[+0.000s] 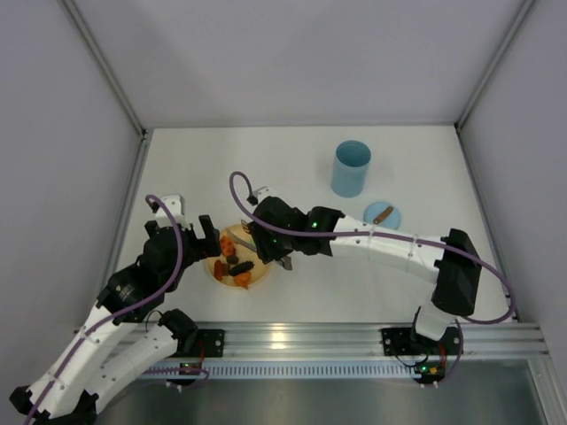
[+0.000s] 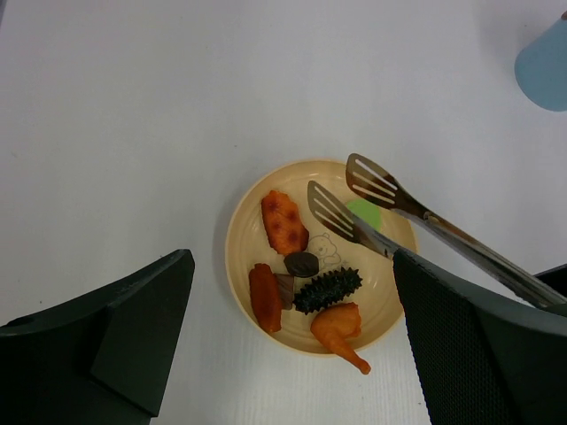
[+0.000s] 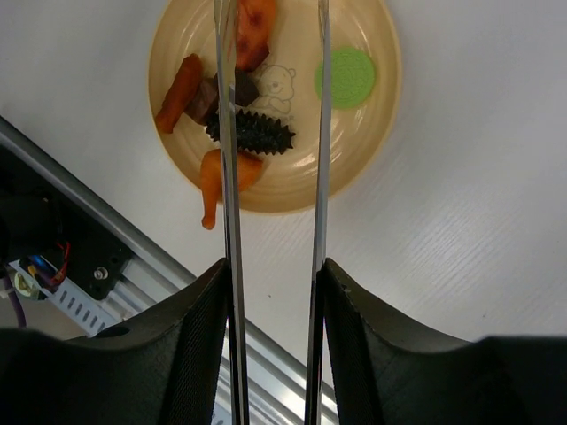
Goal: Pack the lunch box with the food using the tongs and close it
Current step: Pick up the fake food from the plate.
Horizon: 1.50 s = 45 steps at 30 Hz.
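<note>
Silver-grey metal, long and thin: the tongs are clenched in the right gripper, their two slim arms running out between its black fingers and lying against the inner faces. The joined end is lost below the gripper, and in the right wrist view the tips run off the top edge. The left wrist view shows those slotted heads standing apart with nothing between them, over the flat yellow-orange plate just beyond the right gripper's fingertips. Whether they touch anything I cannot tell. On the plate lies the toy food: an orange waffle-patterned piece, a black spiky piece, an orange drumstick and a flat green disc half hidden under one tong head. The left gripper hangs over the same plate, fingers spread wide and empty. From overhead the right gripper covers part of the plate and the tongs are barely distinguishable. The light blue cylindrical lunch box stands upright and uncovered, well apart from both grippers, off to the right gripper's right and farther back on the white table. Its inside is too small to read. Its round blue lid with a small brown handle lies flat near it.
</note>
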Tool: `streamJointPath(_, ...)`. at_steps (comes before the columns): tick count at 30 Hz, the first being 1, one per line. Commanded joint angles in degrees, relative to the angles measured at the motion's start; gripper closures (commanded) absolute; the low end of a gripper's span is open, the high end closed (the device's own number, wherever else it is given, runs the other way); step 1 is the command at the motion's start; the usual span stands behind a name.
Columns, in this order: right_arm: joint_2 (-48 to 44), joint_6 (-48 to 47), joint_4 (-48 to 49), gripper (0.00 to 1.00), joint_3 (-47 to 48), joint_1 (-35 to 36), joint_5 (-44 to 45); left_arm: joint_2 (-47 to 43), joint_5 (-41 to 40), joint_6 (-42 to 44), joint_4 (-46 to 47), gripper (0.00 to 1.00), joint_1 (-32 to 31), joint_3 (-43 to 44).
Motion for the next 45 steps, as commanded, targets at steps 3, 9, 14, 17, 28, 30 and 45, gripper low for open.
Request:
streamJointPath(3, 3.3, 1.6, 5.8, 0.55, 4.8, 2.3, -0.2, 0.0, -1.2, -0.6, 0.7, 0.01, -0.3, 0.1)
streamJointPath(9, 6.3, 2.1, 6.2, 0.53, 5.9, 3.3, -0.3, -0.1, -1.2, -0.7, 0.7, 0.01, -0.4, 0.1)
streamJointPath(14, 8.8, 2.3, 6.0, 0.53, 7.4, 3.9, -0.2, -0.1, -1.2, -0.6, 0.7, 0.01, -0.4, 0.1)
streamJointPath(17, 10.5, 2.3, 5.1, 0.53, 8.7, 4.5, 0.4, -0.2, -1.3, -0.7, 0.7, 0.01, -0.4, 0.2)
streamJointPath(28, 13.5, 2.8, 3.5, 0.53, 9.1, 5.5, 3.2, -0.2, -1.4, -0.7, 0.7, 0.01, -0.6, 0.1)
streamJointPath(30, 13.7, 2.7, 3.4, 0.53, 9.2, 5.8, 3.4, -0.2, -1.4, -0.7, 0.7, 0.01, -0.6, 0.1)
streamJointPath(45, 15.7, 2.2, 0.0, 0.61, 11.2, 6.6, 6.5, -0.2, -1.4, -0.7, 0.7, 0.01, -0.6, 0.1)
